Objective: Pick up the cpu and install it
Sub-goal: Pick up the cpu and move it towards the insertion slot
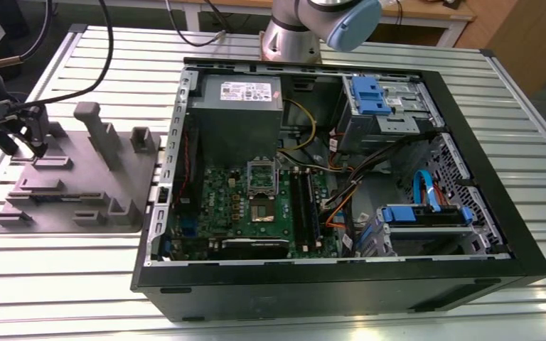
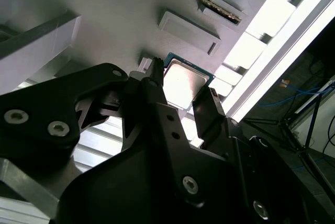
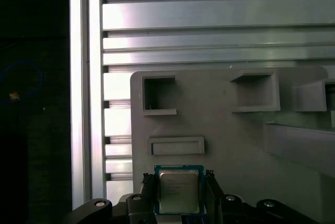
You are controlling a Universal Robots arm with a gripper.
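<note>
At the exterior view's left, the end effector (image 1: pixel 23 150) hung low over a grey fixture plate (image 1: pixel 74 213) that lay on the slatted aluminium table (image 1: pixel 65 298). The plate carried several upright posts and blocks. In both wrist views the cpu (image 3: pixel 179 192) sat squarely within the end effector's reach, silvery top up, its blue-green rim showing against the plate's grey face. The end effector was clamped on the chip (the dark metal came right up to two opposite edges of the chip). In the first wrist view a shallow rectangular slot (image 3: pixel 176 145) lay just beside the cpu, and two deeper square pockets (image 3: pixel 159 96) lay farther along the plate.

In the exterior view, right of the plate and well apart from the cpu's place, stood an open black computer case (image 1: pixel 349 291). The green motherboard (image 1: pixel 244 206) lay on its floor, with the tall grey socket frame (image 1: pixel 261 186) near the board's middle. A big grey box with a white label (image 1: pixel 239 92) sat at the far end of the case, below the arm's base (image 1: pixel 292 35). Toward the exterior view's right were blue drive brackets (image 1: pixel 377 96) and loose cables (image 1: pixel 349 192).
</note>
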